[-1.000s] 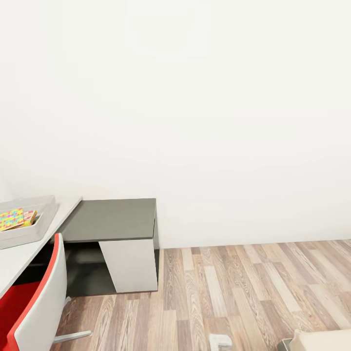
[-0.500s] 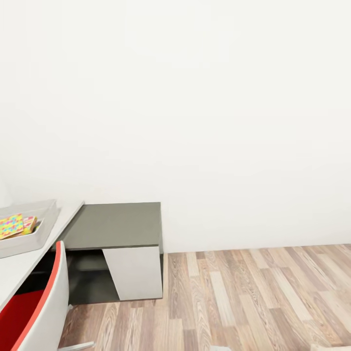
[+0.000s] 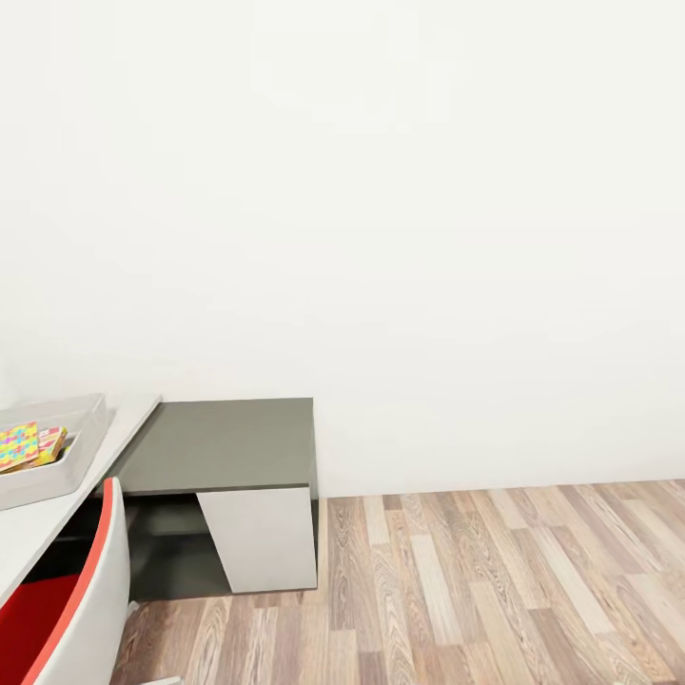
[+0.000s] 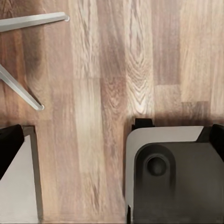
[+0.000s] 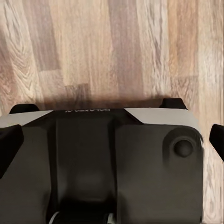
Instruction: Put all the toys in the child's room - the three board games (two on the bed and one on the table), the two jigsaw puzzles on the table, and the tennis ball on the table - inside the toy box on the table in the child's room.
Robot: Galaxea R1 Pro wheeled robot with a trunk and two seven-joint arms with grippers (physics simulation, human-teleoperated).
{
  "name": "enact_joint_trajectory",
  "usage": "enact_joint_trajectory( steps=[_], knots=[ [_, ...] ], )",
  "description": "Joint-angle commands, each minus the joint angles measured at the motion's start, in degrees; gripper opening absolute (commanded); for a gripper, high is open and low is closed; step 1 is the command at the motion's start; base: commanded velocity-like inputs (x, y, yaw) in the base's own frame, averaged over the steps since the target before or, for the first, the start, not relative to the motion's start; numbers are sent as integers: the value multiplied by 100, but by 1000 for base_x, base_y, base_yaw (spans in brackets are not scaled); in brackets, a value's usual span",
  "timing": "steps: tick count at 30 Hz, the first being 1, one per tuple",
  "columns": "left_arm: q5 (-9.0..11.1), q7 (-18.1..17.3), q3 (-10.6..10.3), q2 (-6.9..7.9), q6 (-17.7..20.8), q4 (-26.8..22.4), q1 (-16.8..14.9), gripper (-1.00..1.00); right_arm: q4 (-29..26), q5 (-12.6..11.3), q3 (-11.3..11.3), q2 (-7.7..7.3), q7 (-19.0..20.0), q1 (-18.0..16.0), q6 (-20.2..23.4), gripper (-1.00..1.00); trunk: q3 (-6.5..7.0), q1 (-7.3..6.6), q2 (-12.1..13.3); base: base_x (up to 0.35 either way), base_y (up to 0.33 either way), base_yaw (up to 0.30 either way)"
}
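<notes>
Under way, in transit; jigsaw puzzles (image 3: 29, 445) already inside toy box (image 3: 57, 476) on table (image 3: 38, 523), left of dark low unit (image 3: 224, 442); other toys unseen; both grippers' finger spread impossible to tell, nothing visibly held.

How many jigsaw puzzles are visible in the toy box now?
2: both jigsaw puzzles lie side by side in the toy box on the table. The picture edge may hide more.
</notes>
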Motion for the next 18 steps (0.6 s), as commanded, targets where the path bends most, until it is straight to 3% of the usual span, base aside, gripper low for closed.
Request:
enact_joint_trajectory(
  steps=[1, 8, 16, 18],
  knots=[
    [-62, -1, 48, -3, -22, 6, 29, 100, -14, -58, 52, -32, -32, 45, -36, 100, -11, 4, -12, 2, 0, 0],
    [-68, -6, 39, -25, 21, 109, 210, 100, -8, -42, 52, -173, -29, 541, -579, 100, -11, 4, -12, 0, 0, 0],
    [-69, -6, 38, -14, 22, 201, 305, 100, 338, -38, 59, -196, -41, 663, -653, 100, -11, 4, -12, 0, 0, 0],
    [-64, -4, 38, -6, 16, 204, 347, 100, 407, -41, 60, -269, -44, 669, -657, 100, -11, 4, -12, 0, 0, 0]
  ],
)
